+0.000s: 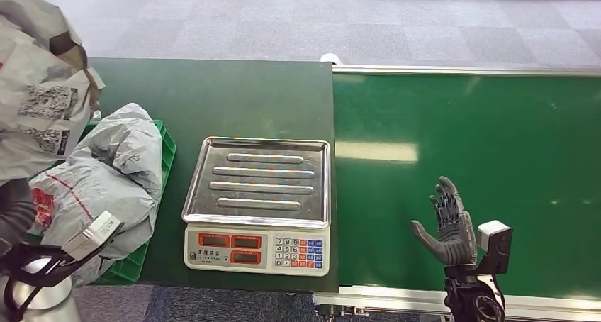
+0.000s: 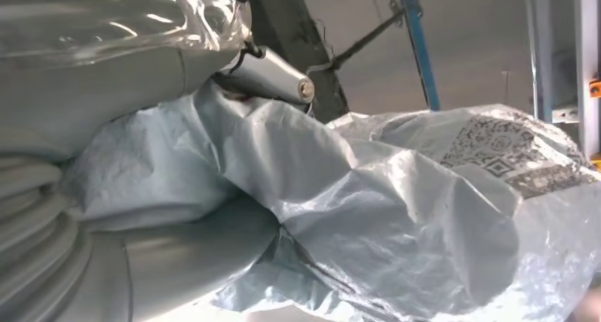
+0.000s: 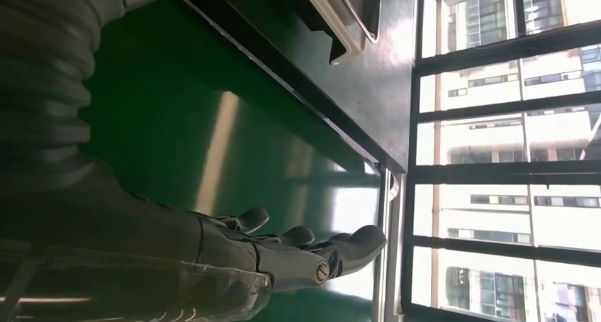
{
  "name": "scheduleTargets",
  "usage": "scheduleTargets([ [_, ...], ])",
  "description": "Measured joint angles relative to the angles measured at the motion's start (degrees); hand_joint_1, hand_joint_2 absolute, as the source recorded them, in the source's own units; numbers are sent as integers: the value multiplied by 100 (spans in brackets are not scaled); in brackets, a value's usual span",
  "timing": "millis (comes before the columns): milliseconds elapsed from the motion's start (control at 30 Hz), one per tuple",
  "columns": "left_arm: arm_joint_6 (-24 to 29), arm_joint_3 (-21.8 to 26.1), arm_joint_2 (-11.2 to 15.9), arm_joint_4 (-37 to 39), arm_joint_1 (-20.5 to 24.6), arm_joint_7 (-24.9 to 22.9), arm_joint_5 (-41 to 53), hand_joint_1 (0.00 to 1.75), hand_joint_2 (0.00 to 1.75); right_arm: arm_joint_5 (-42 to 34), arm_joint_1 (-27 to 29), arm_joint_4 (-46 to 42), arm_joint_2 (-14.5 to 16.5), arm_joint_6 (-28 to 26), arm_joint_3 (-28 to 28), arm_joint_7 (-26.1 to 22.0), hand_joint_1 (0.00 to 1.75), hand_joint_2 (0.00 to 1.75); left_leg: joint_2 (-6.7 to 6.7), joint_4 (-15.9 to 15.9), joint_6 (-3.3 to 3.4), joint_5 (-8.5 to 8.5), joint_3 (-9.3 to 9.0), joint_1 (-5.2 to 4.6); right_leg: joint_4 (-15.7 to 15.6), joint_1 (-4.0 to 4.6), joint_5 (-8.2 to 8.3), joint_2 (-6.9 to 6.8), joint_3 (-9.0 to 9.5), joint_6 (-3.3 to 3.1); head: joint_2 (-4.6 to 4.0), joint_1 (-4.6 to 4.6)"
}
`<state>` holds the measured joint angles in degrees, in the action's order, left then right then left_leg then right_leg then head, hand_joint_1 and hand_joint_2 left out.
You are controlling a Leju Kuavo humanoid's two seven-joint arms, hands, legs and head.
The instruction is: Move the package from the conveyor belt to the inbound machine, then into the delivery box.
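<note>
So your left hand (image 2: 142, 194) has a grey package (image 1: 39, 102) gripped and lifted, up at the far left corner of the counter (image 1: 234, 95), above the green delivery box (image 1: 145, 254). The wrist view shows its thick thumb and fingers wrapped into the crinkled poly bag, its printed label in view. The box already has other grey packages (image 1: 106, 180) piled in it, sitting just beside the left edge of the scale (image 1: 259, 201), whose steel tray is bare. Your right hand (image 1: 448, 224) is holding nothing, fingers spread and pointing up over the near edge of the conveyor belt (image 1: 468, 166), and there's no parcel on the stretch of belt you can see. My read: you're on the last leg, the drop into the box. Next move calls for lowering the bag over the pile and letting go only once it's well inside the rim, since the heap is already tall and a slick bag could slide off toward the counter's near edge.
</note>
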<state>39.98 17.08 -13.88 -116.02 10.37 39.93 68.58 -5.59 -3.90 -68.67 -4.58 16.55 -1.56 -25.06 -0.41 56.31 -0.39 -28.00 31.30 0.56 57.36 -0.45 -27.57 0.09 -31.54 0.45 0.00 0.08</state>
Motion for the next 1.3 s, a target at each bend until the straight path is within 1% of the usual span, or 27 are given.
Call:
scheduleTargets([
  [100, -19, 342, 70, 308, 64, -129, 252, 175, 175, -21, 82, -135, 5, 22, -28, 35, 0, 175, -4, 0, 0, 0, 0, 0, 0, 0, -1, -4, 2, 0, 0, -2],
  [133, -45, 435, 89, 473, 70, -297, 403, 175, 175, -26, 110, -178, 7, 31, -47, 54, 0, 175, -3, 0, 0, 0, -1, 0, 0, -1, -1, -3, 2, 0, 0, -1],
  [167, -70, 508, 120, 695, 81, -576, 567, 175, 175, -21, 134, -218, 8, 42, -67, 70, 0, 175, -3, 0, 0, 0, -2, -1, 0, -1, -1, -3, 3, 0, 0, 1],
  [200, -119, 556, 186, 985, 86, -1011, 737, 175, 175, -2, 151, -256, 10, 54, -84, 88, 0, 175, 0, 0, 0, 0, -4, -1, 0, -2, 0, -1, 4, -1, 0, 1],
  [267, -341, 525, 403, 1678, 76, -2222, 992, 175, 175, 59, 159, -312, 16, 96, -110, 126, 0, 175, 5, -1, 0, 0, -7, -1, 0, -1, 1, 3, 5, -1, 0, -1],
  [300, -552, 456, 541, 2018, 59, -2828, 1046, 175, 175, 94, 152, -323, 18, 121, -120, 141, 0, 175, 7, -1, -1, 1, -8, 0, 0, 0, 2, 5, 6, -2, 0, -1],
  [333, -780, 371, 671, 2337, 42, -3307, 1044, 175, 175, 126, 139, -326, 19, 149, -128, 157, 0, 175, 7, -1, -1, 1, -8, 1, 0, 1, 2, 5, 7, -2, 0, -1],
  [367, -976, 290, 790, 2627, 29, -3621, 1017, 175, 175, 156, 120, -325, 21, 173, -132, 164, 0, 175, 7, -1, -1, 1, -8, 1, 0, 1, 2, 5, 8, -2, 0, -1],
  [400, -1120, 230, 895, 2889, 20, -3800, 986, 175, 175, 181, 98, -322, 25, 192, -133, 171, 0, 175, 7, -1, -1, 2, -8, 1, 1, 1, 2, 4, 8, -2, 0, -1],
  [500, -1237, 100, 1126, 3477, 16, -3960, 883, 175, 175, 231, 39, -316, 45, 215, -133, 176, 0, 175, 3, -1, -1, 2, -8, 0, 1, 0, 1, 1, 11, -1, 0, 0],
  [600, -1243, 17, 1257, 3739, 21, -3992, 830, 175, 175, 270, 21, -315, 80, 213, -133, 183, 0, 175, -9, -1, -1, 1, -11, -2, 1, -3, -1, -8, 18, 0, 0, 0],
  [767, -1274, -60, 1358, 3911, 29, -4043, 810, 175, 175, 312, 20, -316, 141, 201, -131, 194, 0, 175, -15, -2, 0, 1, -29, -3, 0, -5, -2, -12, 39, 0, 0, 0],
  [933, -1322, -70, 1401, 3939, 30, -4059, 810, 175, 175, 368, 25, -319, 186, 197, -139, 207, 0, 175, -15, -2, -2, 5, -40, -2, 0, -4, -1, -12, 48, -1, 0, 0],
  [967, -1322, -71, 1404, 3941, 30, -4059, 810, 166, 175, 378, 25, -320, 196, 197, -142, 209, 0, 175, -15, -2, -2, 6, -41, -2, 0, -4, -1, -12, 49, -1, 0, 0],
  [1000, -1318, -72, 1407, 3942, 30, -4059, 810, 153, 175, 385, 25, -320, 203, 197, -146, 212, 0, 175, -15, -2, -2, 6, -41, -2, 0, -4, 0, -12, 50, -1, 0, 0],
  [1033, -1298, -75, 1409, 3944, 30, -4058, 811, 116, 175, 390, 26, -321, 209, 197, -152, 216, 0, 175, -16, -2, -3, 7, -41, -2, 0, -4, 0, -12, 50, -1, 0, 0],
  [1067, -1252, -79, 1410, 3947, 28, -4054, 816, 72, 175, 395, 26, -321, 216, 197, -159, 221, 0, 175, -16, -2, -2, 7, -41, -2, 0, -4, 0, -12, 50, 0, 0, 0],
  [1100, -1165, -85, 1410, 3948, 26, -4041, 827, 37, 175, 399, 26, -322, 223, 197, -167, 227, 0, 175, -16, -2, -2, 8, -41, -2, 0, -4, 0, -12, 50, 0, 0, 0],
  [1133, -1042, -94, 1410, 3950, 20, -4018, 843, 7, 175, 403, 27, -323, 232, 197, -174, 232, 0, 175, -16, -2, -2, 8, -41, -2, 0, -4, 0, -12, 50, 0, 0, 0],
  [1167, -877, -107, 1410, 3951, 10, -3982, 860, 0, 175, 408, 28, -324, 238, 197, -178, 237, 0, 175, -16, -2, -2, 8, -40, -2, 0, -4, 0, -12, 49, 0, 0, 0],
  [1233, -474, -151, 1407, 3948, -19, -3871, 881, 0, 175, 413, 30, -327, 249, 197, -184, 243, 0, 175, -15, -2, -2, 8, -39, -2, 0, -4, 0, -12, 47, 0, 0, 0],
  [1300, -163, -190, 1393, 3875, -57, -3654, 874, 0, 175, 413, 37, -338, 256, 195, -192, 250, 0, 175, -14, -2, -2, 8, -36, -2, 0, -4, 0, -11, 44, 0, 0, 0],
])
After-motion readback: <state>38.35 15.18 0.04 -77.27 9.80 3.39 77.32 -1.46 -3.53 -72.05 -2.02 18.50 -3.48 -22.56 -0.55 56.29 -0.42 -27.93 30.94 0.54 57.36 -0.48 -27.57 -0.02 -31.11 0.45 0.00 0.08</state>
